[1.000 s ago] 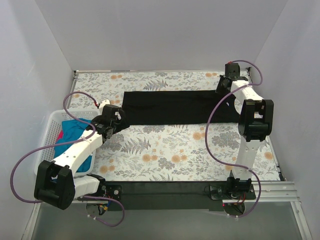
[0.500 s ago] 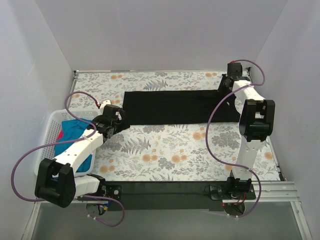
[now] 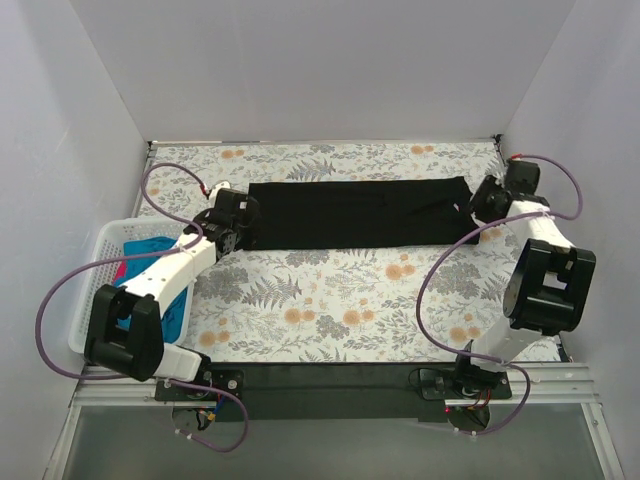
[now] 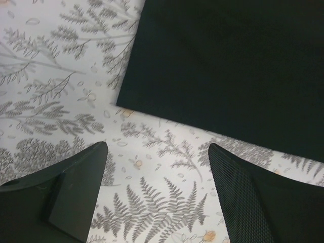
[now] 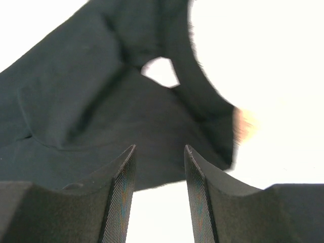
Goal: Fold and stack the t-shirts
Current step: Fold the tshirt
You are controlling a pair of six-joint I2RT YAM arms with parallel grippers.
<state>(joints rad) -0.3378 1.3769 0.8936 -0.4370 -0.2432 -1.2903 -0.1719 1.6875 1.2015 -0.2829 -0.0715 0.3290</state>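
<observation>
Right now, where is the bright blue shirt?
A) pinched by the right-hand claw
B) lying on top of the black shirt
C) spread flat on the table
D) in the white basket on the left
D: the teal-blue shirt sits bunched inside the white basket, while only the black shirt lies spread flat outside it.

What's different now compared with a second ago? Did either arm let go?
The right gripper swung out to the right, off the end of the black t-shirt, and its jaws opened, letting go. The left gripper, open, edged slightly forward along the shirt's left edge. The shirt, basket and teal t-shirt stayed put.
</observation>
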